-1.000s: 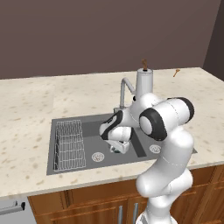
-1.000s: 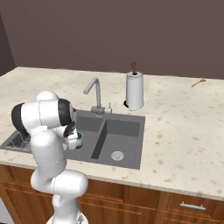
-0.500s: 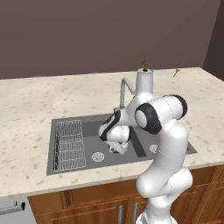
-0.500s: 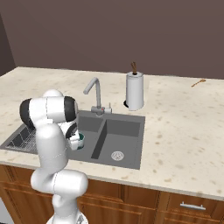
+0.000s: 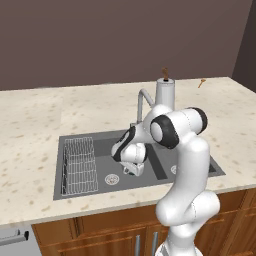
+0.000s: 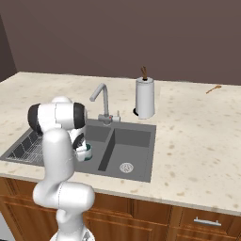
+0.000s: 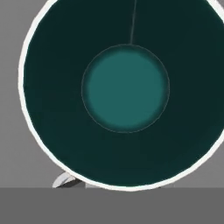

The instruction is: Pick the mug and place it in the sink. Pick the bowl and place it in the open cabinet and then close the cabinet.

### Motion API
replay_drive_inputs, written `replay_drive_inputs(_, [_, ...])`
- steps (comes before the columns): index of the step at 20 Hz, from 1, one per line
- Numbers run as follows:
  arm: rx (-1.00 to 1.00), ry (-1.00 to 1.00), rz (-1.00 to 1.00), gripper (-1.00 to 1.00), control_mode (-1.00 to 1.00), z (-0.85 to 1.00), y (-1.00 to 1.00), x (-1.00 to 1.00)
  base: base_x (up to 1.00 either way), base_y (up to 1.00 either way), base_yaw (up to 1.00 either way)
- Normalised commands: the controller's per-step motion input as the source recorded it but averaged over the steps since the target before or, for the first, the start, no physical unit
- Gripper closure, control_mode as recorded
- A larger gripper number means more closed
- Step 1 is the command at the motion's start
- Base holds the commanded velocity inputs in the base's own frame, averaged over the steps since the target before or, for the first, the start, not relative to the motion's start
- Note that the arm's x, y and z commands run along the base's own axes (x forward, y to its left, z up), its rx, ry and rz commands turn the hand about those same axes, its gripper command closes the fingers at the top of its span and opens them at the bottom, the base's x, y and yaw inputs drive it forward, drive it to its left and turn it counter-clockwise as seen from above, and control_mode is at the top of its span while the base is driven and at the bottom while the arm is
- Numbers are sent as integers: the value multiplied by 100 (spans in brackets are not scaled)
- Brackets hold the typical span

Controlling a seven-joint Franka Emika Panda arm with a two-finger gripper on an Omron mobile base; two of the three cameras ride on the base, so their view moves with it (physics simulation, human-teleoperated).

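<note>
The small dark green mug (image 6: 85,151) with its white rim hangs low in the left basin of the dark grey sink (image 6: 134,141), close to the basin floor. My gripper (image 6: 82,146) is right above it and shut on its rim. From the left base view the mug (image 5: 132,171) peeks out under the hand, and the gripper (image 5: 131,165) covers most of it. The hand view looks straight down into the mug (image 7: 124,87), with the sink floor (image 7: 11,131) grey around it and a fingertip peeking out at its lower left edge. The bowl and the cabinet are out of view.
A wire rack (image 5: 79,165) fills the sink's left part. The chrome tap (image 5: 142,102) rises behind the basins, and a paper towel roll (image 5: 165,92) stands behind it. A wooden spoon (image 5: 201,82) lies at the counter's far right. Small wooden cupboards (image 6: 197,221) run below.
The arm's elbow has swung upward and the hand has sunk slightly deeper into the left basin with the mug still in it.
</note>
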Motion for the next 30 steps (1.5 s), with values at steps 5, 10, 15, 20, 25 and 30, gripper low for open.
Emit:
replay_drive_inputs(5, [0, 0, -1, 100, -100, -22, 0, 16, 0, 0, 0])
replay_drive_inputs(10, [0, 0, -1, -100, -100, -18, 0, 10, 0, 0, 0])
replay_drive_inputs(15, [0, -7, -1, -100, -100, 0, -10, -18, 0, 0, 0])
replay_drive_inputs(20, [0, -16, 0, -100, -100, 2, -2, -41, 0, 0, 0])
replay_drive_inputs(25, [0, -19, 0, -100, -100, 19, -2, -59, 0, 0, 0])
replay_drive_inputs(30, [-1, -5, 0, -100, -100, 61, -4, -46, 0, 0, 0])
